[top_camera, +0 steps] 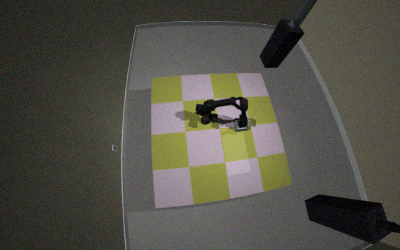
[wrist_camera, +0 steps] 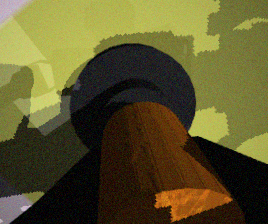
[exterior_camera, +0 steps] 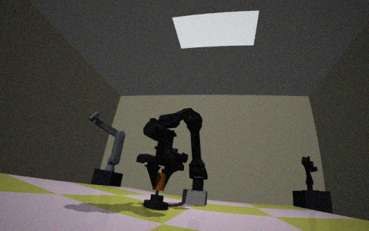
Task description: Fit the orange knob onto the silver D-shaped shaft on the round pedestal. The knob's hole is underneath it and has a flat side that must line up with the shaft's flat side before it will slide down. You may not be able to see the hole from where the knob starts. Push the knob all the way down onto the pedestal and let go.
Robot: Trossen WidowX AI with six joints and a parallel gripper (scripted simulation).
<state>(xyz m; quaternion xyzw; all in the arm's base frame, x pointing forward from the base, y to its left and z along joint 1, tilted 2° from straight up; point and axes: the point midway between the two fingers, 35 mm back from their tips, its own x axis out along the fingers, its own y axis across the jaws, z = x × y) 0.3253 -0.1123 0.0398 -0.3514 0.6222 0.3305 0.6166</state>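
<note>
The claw [exterior_camera: 159, 182], partly open, grips the orange knob [exterior_camera: 160, 181] [wrist_camera: 145, 155], unseen from the top.

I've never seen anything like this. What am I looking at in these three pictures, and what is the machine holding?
The machine is one black jointed robot arm ending in a gripper, two fingers that pinch like tongs. It stands on a light grey base.

The first picture looks down from high above. The second looks across from low at the side. The third comes from the arm's wrist, looking down past the fingers.

On the yellow-green and pale pink checkered surface stands a dark round pedestal. The gripper is holding an orange knob above it, to be fitted on the pedestal's thin shaft. Whether their flat sides line up, I cannot tell.
</note>
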